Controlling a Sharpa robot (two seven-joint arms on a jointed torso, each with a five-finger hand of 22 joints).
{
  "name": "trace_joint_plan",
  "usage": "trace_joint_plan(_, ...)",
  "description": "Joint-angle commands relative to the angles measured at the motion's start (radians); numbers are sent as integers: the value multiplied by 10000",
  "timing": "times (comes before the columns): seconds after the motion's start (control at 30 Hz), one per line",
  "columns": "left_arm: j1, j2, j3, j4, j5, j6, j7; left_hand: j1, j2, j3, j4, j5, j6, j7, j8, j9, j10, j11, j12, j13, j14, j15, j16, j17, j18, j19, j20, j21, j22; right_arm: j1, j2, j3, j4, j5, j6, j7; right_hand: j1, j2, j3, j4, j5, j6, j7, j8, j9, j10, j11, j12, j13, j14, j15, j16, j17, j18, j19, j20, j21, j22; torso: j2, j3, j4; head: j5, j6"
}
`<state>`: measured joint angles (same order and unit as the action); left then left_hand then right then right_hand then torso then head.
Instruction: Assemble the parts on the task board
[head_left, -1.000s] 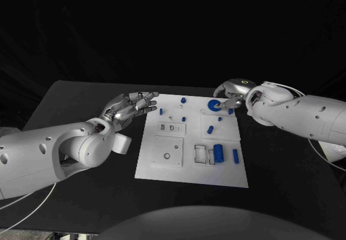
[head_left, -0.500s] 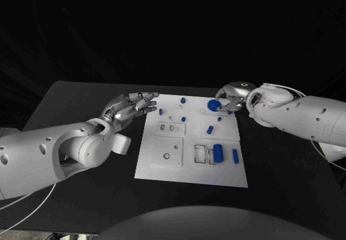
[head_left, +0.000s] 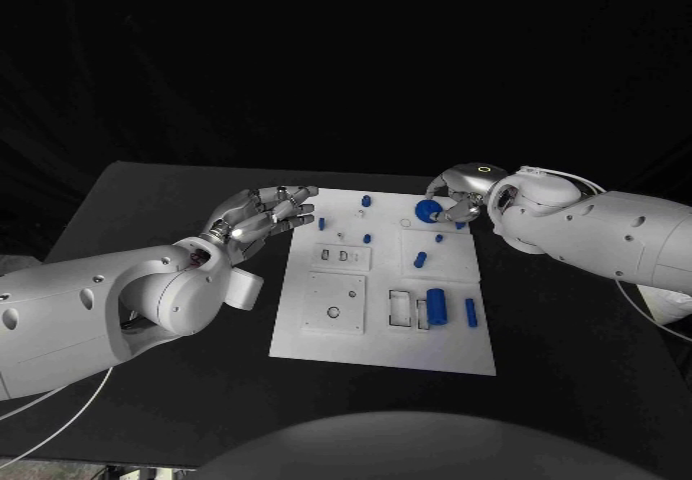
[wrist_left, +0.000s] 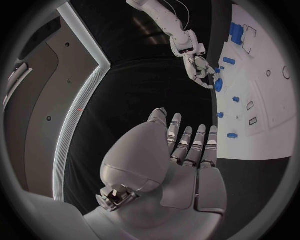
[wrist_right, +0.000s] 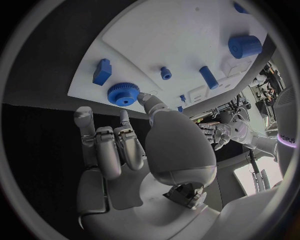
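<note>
The blue gear (head_left: 428, 210) lies flat at the far right corner of the task board (head_left: 346, 335). The right hand (head_left: 459, 196) touches the gear's rim with one fingertip, grasping nothing, its other fingers partly curled. The left hand (head_left: 261, 215) hovers off the board's far left edge, fingers released and extended.

A black table (head_left: 173, 420) under the white plate, dark backdrop behind it

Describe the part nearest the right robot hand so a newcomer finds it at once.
Start at the white task board and go to its far right corner, beside the right robot hand. The blue gear lies flat there. Unlike the slim blue pegs nearby, it is a toothed disc with a centre hole.
</note>
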<state>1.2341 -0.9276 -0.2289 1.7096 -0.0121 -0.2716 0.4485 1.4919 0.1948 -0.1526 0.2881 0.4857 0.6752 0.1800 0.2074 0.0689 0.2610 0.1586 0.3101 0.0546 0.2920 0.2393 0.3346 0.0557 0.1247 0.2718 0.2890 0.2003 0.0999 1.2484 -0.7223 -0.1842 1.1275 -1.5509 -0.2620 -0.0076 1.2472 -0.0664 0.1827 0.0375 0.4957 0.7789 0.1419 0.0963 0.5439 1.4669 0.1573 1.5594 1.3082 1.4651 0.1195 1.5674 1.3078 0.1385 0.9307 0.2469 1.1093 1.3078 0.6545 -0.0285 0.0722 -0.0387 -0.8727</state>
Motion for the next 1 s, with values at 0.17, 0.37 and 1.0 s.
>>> trace_joint_plan(0.17, 0, 29, 6, 8, -57, 220, -23, 105, 9, 63, 14, 37, -49, 84, 43, -5, 34, 65, 66, 3, 40, 10, 68, 13, -139, 47, 23, 30, -1, -15, 144, -2, -183, 71, 81, -96, -142, -6, 113, 40, -149, -244, 33, -213, -143, 417, 108, -11, 2471, 1057, 113, 34, 2630, -138, -102, 66, 52, 926, -2, 0, 5, 1, 1)
trace_joint_plan(0.37, 0, 40, 6, 12, -81, 247, -54, 105, 9, 63, 14, 37, -49, 84, 43, -5, 34, 65, 66, 3, 40, 10, 68, 13, -139, 47, 23, 30, -1, -40, 268, -2, -309, 77, 243, -159, -169, 5, 126, 52, -153, -279, 54, -247, -182, 331, 114, -29, 2449, 1057, 119, 34, 2630, -133, -135, 72, 47, 919, -2, 0, 6, 1, 1)
trace_joint_plan(1.0, -2, 63, 6, 10, -165, 317, -33, 128, 15, 80, 10, 45, -52, 90, 50, -6, 40, 74, 81, 5, 50, 18, 86, 15, -139, 53, 23, 36, 0, -130, 440, -1, -713, -61, 545, -334, -356, -42, 138, 94, -209, 119, 285, -76, -141, 71, 61, -89, 2382, 939, 88, 15, 2595, -109, -272, 104, 54, 893, -9, 0, 15, -21, 1)
